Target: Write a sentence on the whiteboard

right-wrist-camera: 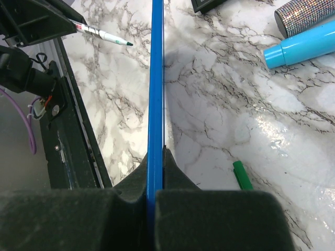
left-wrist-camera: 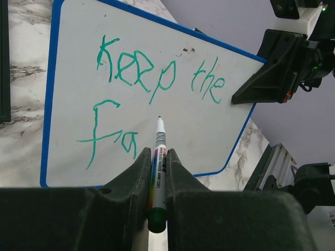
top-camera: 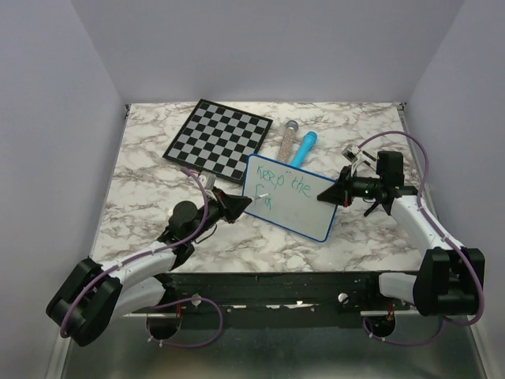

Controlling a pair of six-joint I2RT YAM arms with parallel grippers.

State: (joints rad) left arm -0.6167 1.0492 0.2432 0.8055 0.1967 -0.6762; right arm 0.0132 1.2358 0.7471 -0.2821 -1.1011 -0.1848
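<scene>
The whiteboard point(top-camera: 293, 207) with a blue rim is held tilted above the marble table. It carries the sentence point(left-wrist-camera: 157, 76) in green: "Keep the", with "Fa" on a second line. My right gripper point(top-camera: 341, 192) is shut on the board's right edge, seen edge-on as a blue strip point(right-wrist-camera: 156, 78). My left gripper point(top-camera: 237, 207) is shut on a green whiteboard marker point(left-wrist-camera: 158, 167). The marker tip point(left-wrist-camera: 159, 119) points at the board just right of "Fa". I cannot tell whether the tip touches. The marker also shows in the right wrist view point(right-wrist-camera: 102, 34).
A checkered chessboard point(top-camera: 219, 136) lies at the back left. A glittery tube point(top-camera: 287, 139) and a light blue tube point(top-camera: 303, 148) lie behind the whiteboard. A green marker cap point(right-wrist-camera: 241, 175) lies on the table under the board. A black rail point(top-camera: 276, 283) runs along the near edge.
</scene>
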